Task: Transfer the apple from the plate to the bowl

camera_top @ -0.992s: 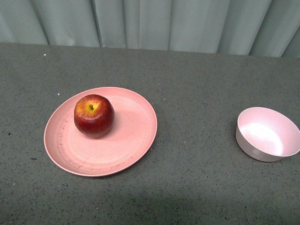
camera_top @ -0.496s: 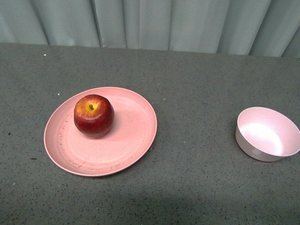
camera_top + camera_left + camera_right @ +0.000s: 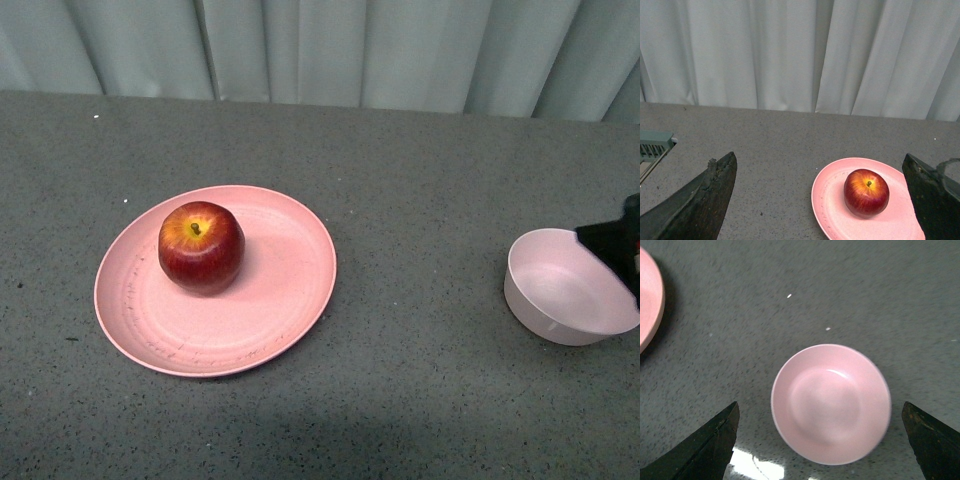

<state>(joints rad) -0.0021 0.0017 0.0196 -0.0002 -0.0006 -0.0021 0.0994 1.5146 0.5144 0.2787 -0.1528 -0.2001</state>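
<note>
Only the right arm has moved. A dark piece of it, probably the gripper's housing, now juts in at the front view's right edge over the bowl's far rim, where a second ago nothing showed. Apple, plate and bowl lie as they did.

The apple sits on the plate, left of its middle, touching nothing else. The bowl stands upright and empty on the table, well apart to the right, mouth up to receive the fruit.

The right gripper hangs above the bowl with jaws spread wide and nothing between them. I judge it is there to grasp the bowl and move it toward the plate. The left gripper is also wide and empty, held back from the plate with the apple framed between its fingers, which suits an approach.

The apple's stem points up, leaning slightly toward the robot. Being round, it has no real long axis, and its stem-to-base line stands near upright, so jaws could close across its sides from above.
</note>
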